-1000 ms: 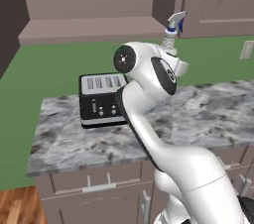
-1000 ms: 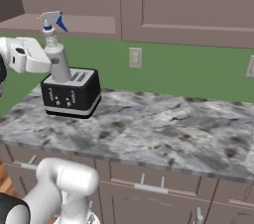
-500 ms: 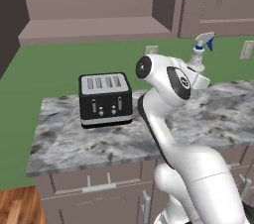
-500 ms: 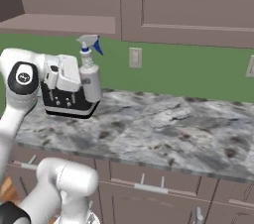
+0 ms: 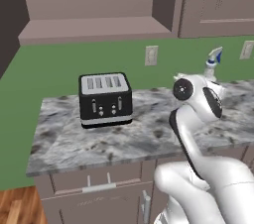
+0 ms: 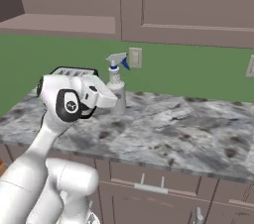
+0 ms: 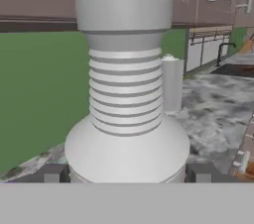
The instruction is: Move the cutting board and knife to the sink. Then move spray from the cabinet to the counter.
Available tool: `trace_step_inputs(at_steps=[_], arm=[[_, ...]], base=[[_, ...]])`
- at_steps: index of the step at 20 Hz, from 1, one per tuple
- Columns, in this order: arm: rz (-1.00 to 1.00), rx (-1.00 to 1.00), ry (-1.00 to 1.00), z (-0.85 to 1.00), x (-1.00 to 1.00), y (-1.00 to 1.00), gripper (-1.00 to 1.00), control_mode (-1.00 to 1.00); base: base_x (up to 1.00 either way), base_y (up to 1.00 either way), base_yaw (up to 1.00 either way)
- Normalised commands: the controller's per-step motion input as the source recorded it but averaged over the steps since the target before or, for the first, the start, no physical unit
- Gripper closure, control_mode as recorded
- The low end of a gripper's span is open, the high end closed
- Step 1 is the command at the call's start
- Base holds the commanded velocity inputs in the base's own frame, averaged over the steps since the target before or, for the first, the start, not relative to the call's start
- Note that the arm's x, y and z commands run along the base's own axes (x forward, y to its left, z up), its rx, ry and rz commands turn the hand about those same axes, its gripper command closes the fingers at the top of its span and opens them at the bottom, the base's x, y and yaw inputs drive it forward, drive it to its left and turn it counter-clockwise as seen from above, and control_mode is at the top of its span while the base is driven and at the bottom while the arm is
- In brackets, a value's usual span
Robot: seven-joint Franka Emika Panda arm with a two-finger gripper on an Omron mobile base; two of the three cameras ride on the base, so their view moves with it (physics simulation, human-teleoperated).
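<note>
My gripper [image 6: 114,100] is shut on the spray [image 6: 116,86], a pale grey-white bottle with a blue trigger nozzle, held upright. It hangs low over the marbled counter [image 6: 173,129], right of the toaster, near the green wall; I cannot tell whether its base touches the stone. In the left base view the spray [image 5: 213,64] pokes up behind my wrist. The hand view has the spray [image 7: 126,94] close up between my fingertips [image 7: 52,174]. The doorless cabinet [image 5: 99,25] recess lies up and to the left. The sink [image 7: 233,69] is far along the counter. What looks like the cutting board shows in it; I cannot make out the knife.
A black four-slot toaster [image 5: 105,99] stands on the counter's left part. Wall outlets [image 5: 151,54] sit on the green backsplash. A pale cylinder [image 7: 171,84] stands on the counter beyond the spray. Panelled wall cabinets [image 6: 188,5] hang above.
My arm has swung right and down with the spray in its grip, from above the toaster to low over the counter beside it.
</note>
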Motion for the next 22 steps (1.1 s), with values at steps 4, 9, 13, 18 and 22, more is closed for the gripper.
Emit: trace_step_inputs(at_steps=[4, 9, 13, 18, 22], arm=[[0.60, -0.06, 0.00, -0.51, 0.07, -0.65, 1.00, -1.00], [0.63, -0.05, 0.00, -0.19, 0.01, -0.55, 1.00, -1.00], [0.69, -0.04, 0.00, -0.03, 0.08, -0.38, 1.00, -1.00], [0.75, 0.00, 0.00, 0.00, 0.19, -0.19, 1.00, -1.00], [0.73, 0.00, 0.00, 0.06, 0.31, 0.00, 1.00, -1.00]], base=[[0.00, 0.00, 0.00], [0.00, 0.00, 0.00], [0.00, 0.00, 0.00], [0.00, 0.00, 0.00], [0.00, 0.00, 0.00]])
